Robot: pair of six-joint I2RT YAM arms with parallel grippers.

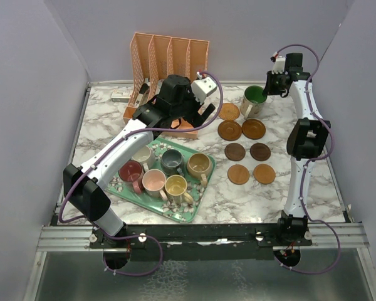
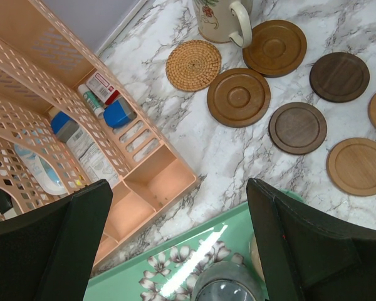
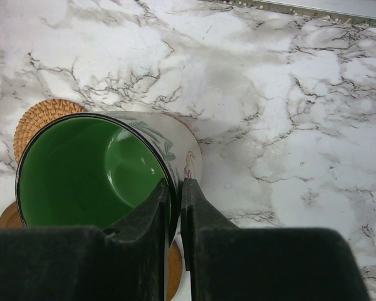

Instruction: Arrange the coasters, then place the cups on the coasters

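Note:
Several round coasters lie in two columns right of centre, the woven one (image 1: 229,112) (image 2: 193,65) at the back, then wooden ones (image 1: 229,130) (image 1: 260,151) (image 2: 297,128). My right gripper (image 3: 177,188) is shut on the rim of a cream floral cup (image 1: 254,98) (image 3: 94,169) with a green inside, just behind the coasters and beside the woven coaster (image 3: 41,122). Whether its base rests on anything I cannot tell. Several cups stand on the green floral tray (image 1: 194,210), among them grey-blue (image 1: 172,162) (image 2: 229,285) and yellow (image 1: 175,185). My left gripper (image 2: 178,194) hangs open above the tray's back edge, holding nothing.
An orange slotted rack (image 1: 169,56) (image 2: 62,125) stands at the back left with tubes and bottles in it, close beside my left gripper. Grey walls close in the marble table (image 1: 238,200) on three sides.

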